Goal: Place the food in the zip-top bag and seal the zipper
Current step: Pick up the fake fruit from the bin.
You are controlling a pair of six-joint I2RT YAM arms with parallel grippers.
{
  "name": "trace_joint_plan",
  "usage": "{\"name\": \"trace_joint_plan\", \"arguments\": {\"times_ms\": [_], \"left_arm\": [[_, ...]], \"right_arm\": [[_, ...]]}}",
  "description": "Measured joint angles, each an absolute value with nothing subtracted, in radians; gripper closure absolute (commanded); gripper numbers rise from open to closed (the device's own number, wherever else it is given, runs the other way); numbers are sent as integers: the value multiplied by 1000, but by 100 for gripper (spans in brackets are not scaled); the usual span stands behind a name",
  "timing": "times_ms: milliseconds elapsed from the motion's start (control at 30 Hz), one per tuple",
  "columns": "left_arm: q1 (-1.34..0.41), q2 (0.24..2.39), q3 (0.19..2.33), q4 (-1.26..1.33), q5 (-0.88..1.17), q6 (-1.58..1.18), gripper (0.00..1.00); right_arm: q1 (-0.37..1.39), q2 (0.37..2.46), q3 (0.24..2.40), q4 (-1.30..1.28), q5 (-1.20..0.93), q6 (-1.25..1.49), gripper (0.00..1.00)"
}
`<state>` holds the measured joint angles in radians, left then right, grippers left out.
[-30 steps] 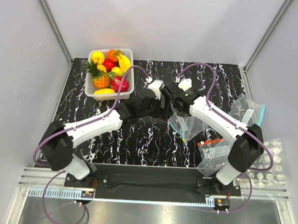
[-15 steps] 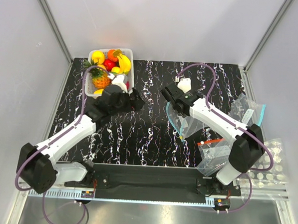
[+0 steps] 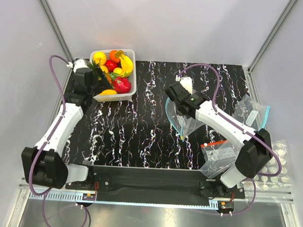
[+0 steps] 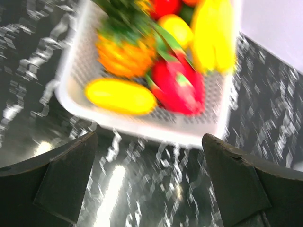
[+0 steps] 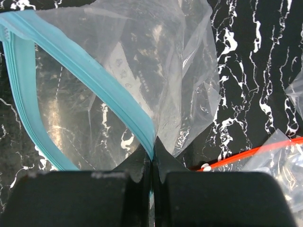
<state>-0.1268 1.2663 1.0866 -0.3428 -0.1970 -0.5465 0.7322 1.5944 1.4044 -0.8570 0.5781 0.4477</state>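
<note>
The food lies in a white basket (image 3: pixel 131 82) at the back left: a pineapple (image 4: pixel 122 56), a yellow mango-like fruit (image 4: pixel 120 96) and an orange fruit (image 3: pixel 114 54), among other fruits. My left gripper (image 3: pixel 98 84) is open and empty at the basket's near-left edge. In the blurred left wrist view it (image 4: pixel 149 142) hovers just short of the basket rim (image 4: pixel 142 130). My right gripper (image 3: pixel 183 109) is shut on the teal-blue zipper (image 5: pixel 118 101) of the zip-top bag (image 3: pixel 186 123) and holds it up at the table's middle right. The bag's mouth gapes open (image 5: pixel 94 123).
A red fruit (image 4: pixel 182 87) and a banana (image 4: pixel 213 33) share the basket. A clear bag with a red-orange strip (image 3: pixel 216 151) lies near the right arm's base, another clear bag (image 3: pixel 253 112) at the right edge, and a bubbled plastic sheet (image 3: pixel 276 168) beyond it.
My left arm has swung away from the bag at the centre, leftwards and back to the basket. My right gripper has kept hold of the bag, which has shifted a little.
</note>
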Motion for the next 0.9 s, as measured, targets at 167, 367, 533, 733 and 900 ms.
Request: {"name": "trace_joint_plan", "arguments": {"times_ms": [167,367,533,733,900], "left_arm": [[-50,1412,1164,-306,-224,-525,1],[-28,1648,1301,-270,-256,-489,1],[-25,1809,1448,-259,-265,-461,1],[-7,1949,1605,-262,-268,-437,7],[2,2031,1689,-283,-269,-434,40]], "right_arm": [[732,1573,1402,-849,539,444,100],[732,1534,1402,-850,511,432,100],[730,1526,1402,-849,502,420,100],[726,1520,1402,-842,477,413,100],[722,1520,1402,-835,476,412,100]]}}
